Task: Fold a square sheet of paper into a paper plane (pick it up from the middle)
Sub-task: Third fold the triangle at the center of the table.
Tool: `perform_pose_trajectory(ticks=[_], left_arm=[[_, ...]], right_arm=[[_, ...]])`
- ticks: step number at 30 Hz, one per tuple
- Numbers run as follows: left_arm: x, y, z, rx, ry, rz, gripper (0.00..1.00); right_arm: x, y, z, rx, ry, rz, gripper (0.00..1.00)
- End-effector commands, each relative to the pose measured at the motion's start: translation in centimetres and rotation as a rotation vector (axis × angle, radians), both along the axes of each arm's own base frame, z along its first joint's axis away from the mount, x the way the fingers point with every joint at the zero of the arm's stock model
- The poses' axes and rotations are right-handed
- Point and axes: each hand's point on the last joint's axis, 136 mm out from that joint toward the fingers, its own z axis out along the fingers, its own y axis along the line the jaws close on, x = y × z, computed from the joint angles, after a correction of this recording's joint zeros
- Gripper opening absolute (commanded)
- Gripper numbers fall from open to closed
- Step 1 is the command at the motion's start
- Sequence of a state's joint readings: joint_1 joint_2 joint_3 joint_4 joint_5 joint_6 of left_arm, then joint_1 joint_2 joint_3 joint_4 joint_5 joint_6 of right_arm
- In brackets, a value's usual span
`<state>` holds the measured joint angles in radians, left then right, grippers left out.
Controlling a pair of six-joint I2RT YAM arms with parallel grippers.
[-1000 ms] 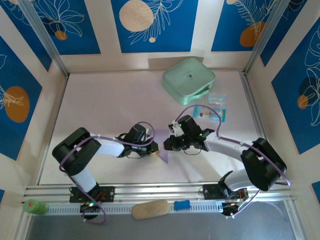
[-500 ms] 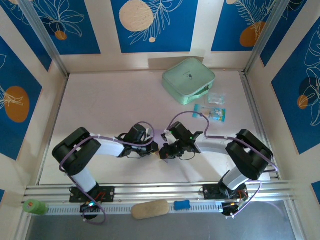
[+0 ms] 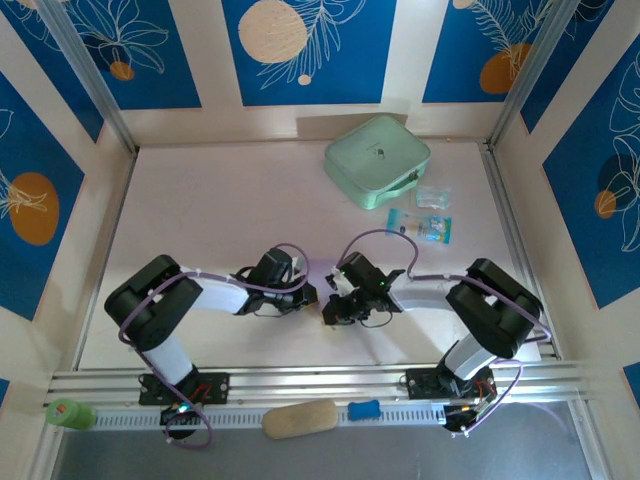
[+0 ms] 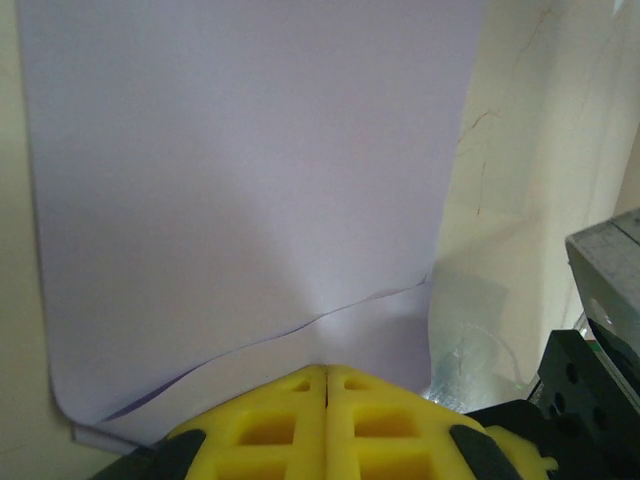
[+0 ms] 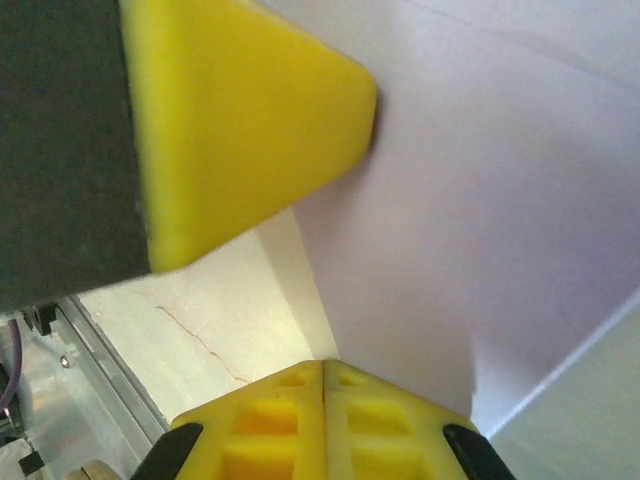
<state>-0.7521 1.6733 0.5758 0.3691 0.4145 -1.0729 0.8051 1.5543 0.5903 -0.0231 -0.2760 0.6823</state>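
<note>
The square sheet of paper [image 4: 250,180] lies flat on the table as lavender folded layers, with a flap edge running across it. My left gripper [image 4: 327,372] is shut, its yellow tips resting on the sheet's near edge. My right gripper [image 5: 325,366] is shut too, its tips at the border of the paper [image 5: 490,200] and the bare table. The left gripper's yellow finger [image 5: 235,110] shows close by in the right wrist view. From above, the left gripper [image 3: 312,297] and right gripper [image 3: 331,309] meet tip to tip at the table's near middle.
A mint-green case [image 3: 377,160] stands at the back right. Small blue packets [image 3: 425,226] and a clear packet [image 3: 433,196] lie in front of it. A tan object [image 3: 300,418], a blue piece [image 3: 364,409] and a green one [image 3: 70,413] sit by the near rail.
My right gripper has swung toward the near edge, up against the left gripper and over the paper. The left arm has stayed put.
</note>
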Motion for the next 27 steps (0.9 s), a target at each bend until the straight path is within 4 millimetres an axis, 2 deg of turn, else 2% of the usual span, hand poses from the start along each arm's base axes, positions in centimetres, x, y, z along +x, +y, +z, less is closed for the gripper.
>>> perform_pose_trajectory(ticks=[1, 5, 9, 17, 24, 27], left_arm=[[-0.5, 1.2, -2.0, 0.06, 0.037, 0.019, 0.0], [-0.4, 1.4, -2.0, 0.065, 0.035, 0.025, 0.0], [-0.3, 1.7, -2.0, 0.072, 0.03, 0.057, 0.0], [-0.2, 2.1, -2.0, 0.087, -0.002, 0.159, 0.0], [-0.2, 1.8, -1.6, 0.106, -0.048, 0.201, 0.0], [-0.3, 1.4, -1.5, 0.094, -0.052, 0.194, 0.0]], right_arm=[[-1.5, -1.6, -0.7, -0.043, 0.035, -0.014, 0.02], [-2.6, -2.8, -1.3, -0.057, 0.061, -0.036, 0.02], [-2.7, -3.1, -0.5, -0.036, 0.045, -0.05, 0.02], [-0.6, -1.3, 4.0, 0.053, -0.039, -0.043, 0.03], [2.3, 0.6, 3.9, 0.058, -0.049, -0.048, 0.03], [2.9, 0.9, 2.6, 0.037, -0.035, -0.053, 0.03]])
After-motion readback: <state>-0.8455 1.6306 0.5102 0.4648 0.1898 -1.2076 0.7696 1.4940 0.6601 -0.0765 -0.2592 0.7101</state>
